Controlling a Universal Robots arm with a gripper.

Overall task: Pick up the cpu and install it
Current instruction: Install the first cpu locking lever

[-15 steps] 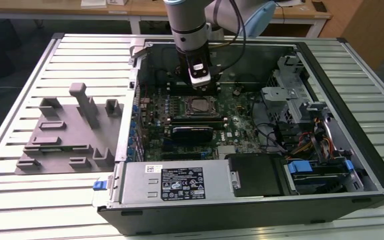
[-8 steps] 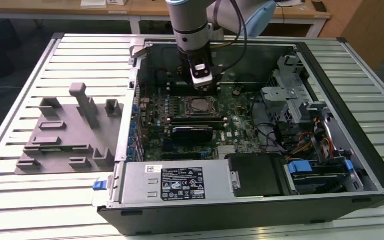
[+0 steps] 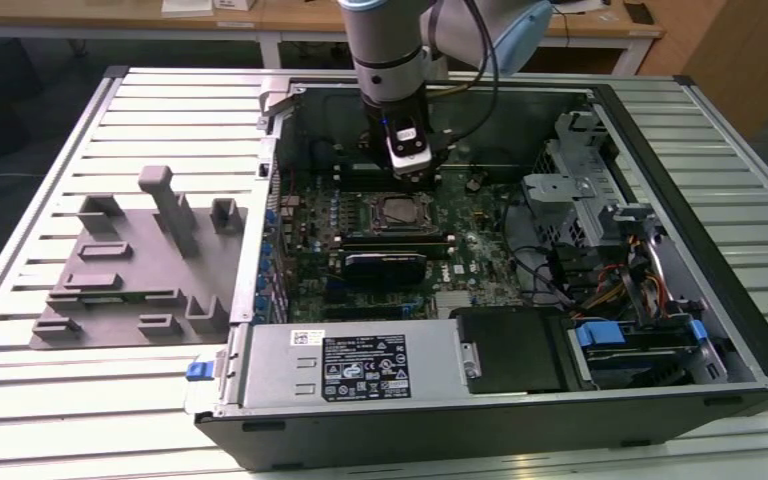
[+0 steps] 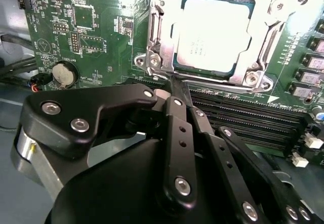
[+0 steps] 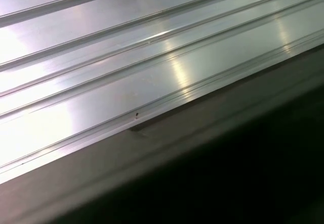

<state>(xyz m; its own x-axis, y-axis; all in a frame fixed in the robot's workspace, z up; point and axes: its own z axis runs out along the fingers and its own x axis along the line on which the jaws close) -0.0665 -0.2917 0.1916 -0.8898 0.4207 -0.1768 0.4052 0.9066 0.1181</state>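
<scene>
The cpu (image 4: 212, 31), a flat square chip with a shiny silver top, lies inside the metal socket frame (image 4: 158, 29) on the green motherboard (image 4: 96, 27). In the exterior view the cpu (image 3: 395, 211) sits mid-board inside the open computer case (image 3: 651, 160). My gripper (image 4: 173, 81) is shut, its black fingers (image 4: 178, 118) pressed together with nothing seen between them. The tips hover just off the socket frame's edge, beside the cpu. In the exterior view the gripper (image 3: 410, 172) hangs from the arm just behind the socket.
Grey fixture blocks (image 3: 137, 265) lie on the ribbed metal table (image 5: 126, 72) at the exterior view's left. A power supply (image 3: 357, 365) fills the case's near side, a drive cage and cables (image 3: 584, 200) its right. Memory slots (image 4: 243, 118) and a coin battery (image 4: 64, 73) flank the socket.
</scene>
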